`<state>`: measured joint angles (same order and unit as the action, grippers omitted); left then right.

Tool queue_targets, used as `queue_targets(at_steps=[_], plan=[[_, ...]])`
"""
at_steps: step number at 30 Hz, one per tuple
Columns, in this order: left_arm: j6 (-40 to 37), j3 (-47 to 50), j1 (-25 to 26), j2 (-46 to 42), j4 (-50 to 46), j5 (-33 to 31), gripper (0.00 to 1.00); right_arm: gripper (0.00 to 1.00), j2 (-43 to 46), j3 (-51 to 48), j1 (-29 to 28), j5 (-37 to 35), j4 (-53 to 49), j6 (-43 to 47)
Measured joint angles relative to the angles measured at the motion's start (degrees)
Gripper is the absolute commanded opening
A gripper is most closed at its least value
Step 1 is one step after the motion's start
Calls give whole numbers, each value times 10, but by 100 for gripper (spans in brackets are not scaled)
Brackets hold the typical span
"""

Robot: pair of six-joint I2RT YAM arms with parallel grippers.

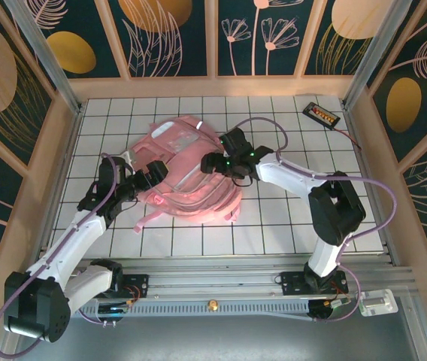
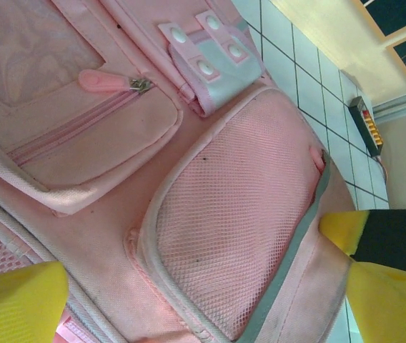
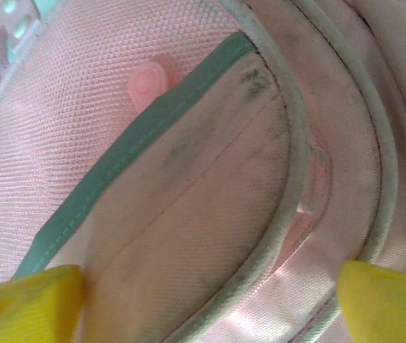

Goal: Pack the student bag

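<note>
Student bag (image 1: 187,169) flat in the middle of the table (image 1: 274,226), pockets up. Left gripper (image 1: 153,171) at its left side, spread wide over the mesh pocket (image 2: 239,214), gripping nothing. Right gripper (image 1: 212,162) over the right half, likewise released, pads astride grey-trimmed fabric.

Student bag (image 1: 191,197) and black box (image 1: 322,114) lie on gridded table (image 1: 274,226).

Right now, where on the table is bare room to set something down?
Bare tiles: the near strip of the table between the student bag and the front rail, and the far row behind the bag, left of the black box. Crowded: the middle, where the left gripper and right gripper hang over the bag.
</note>
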<state>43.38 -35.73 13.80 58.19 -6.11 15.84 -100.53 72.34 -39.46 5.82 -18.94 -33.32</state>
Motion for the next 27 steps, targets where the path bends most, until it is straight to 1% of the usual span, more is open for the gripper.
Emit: queue_targets(at_steps=[1, 2, 7, 9, 10, 12, 14, 15, 24, 27], plan=[[0, 2, 0, 1, 2, 3, 99, 72, 0, -7, 0, 0, 5, 1], [1, 6, 0, 2, 6, 6, 99, 69, 0, -12, 0, 1, 12, 0], [13, 26, 0, 7, 27, 20, 99, 67, 0, -18, 0, 9, 38, -1], [18, 30, 0, 7, 31, 25, 99, 64, 0, -20, 1, 14, 43, 0], [20, 31, 0, 7, 33, 27, 99, 63, 0, -20, 1, 17, 46, 0], [21, 32, 0, 7, 36, 31, 99, 65, 0, -20, 1, 22, 53, -1], [22, 32, 0, 7, 38, 33, 99, 72, 0, -20, 3, 37, 58, -7], [22, 32, 0, 7, 39, 32, 99, 73, 0, -20, 4, 46, 60, -8], [21, 34, 0, 14, 46, 32, 99, 73, 5, -41, 7, 140, 103, -85], [21, 35, 0, 14, 46, 32, 99, 72, 11, -56, 5, 166, 130, -115]])
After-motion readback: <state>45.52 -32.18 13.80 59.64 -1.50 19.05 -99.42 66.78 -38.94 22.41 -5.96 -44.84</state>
